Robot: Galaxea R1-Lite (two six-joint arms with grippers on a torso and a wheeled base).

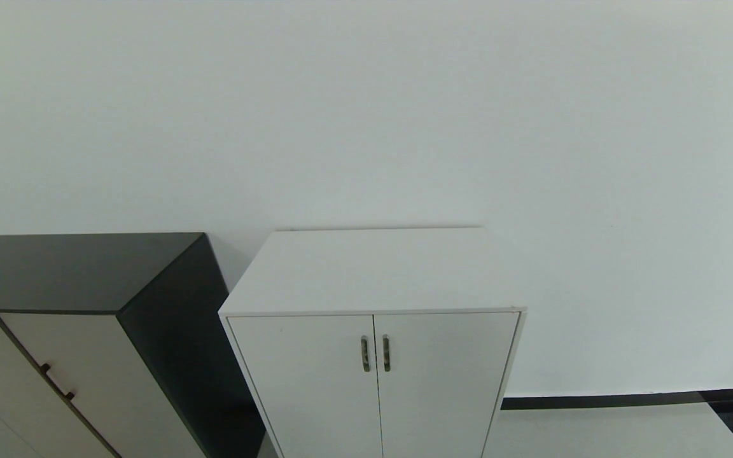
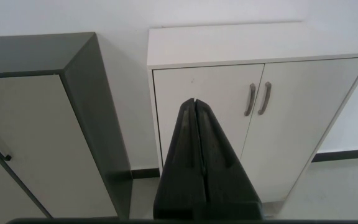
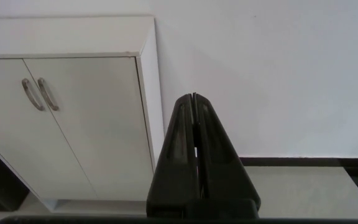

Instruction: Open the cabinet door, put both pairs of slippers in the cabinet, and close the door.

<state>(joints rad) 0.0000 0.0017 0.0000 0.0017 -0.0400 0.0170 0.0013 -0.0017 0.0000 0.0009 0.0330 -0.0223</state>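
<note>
A white two-door cabinet [image 1: 373, 356] stands against the wall, both doors closed, with two metal handles [image 1: 375, 353] side by side at the middle seam. In the left wrist view the cabinet [image 2: 253, 106] lies ahead and my left gripper [image 2: 195, 102] is shut, with nothing held, well short of the doors. My right gripper [image 3: 193, 98] is also shut with nothing in it, off to the side of the cabinet [image 3: 73, 106] toward the bare wall.
A black-topped cabinet with pale doors [image 1: 55, 331] stands close on the white cabinet's left. Pale floor with a black skirting line [image 1: 627, 401] lies to the right. The wall behind is plain white.
</note>
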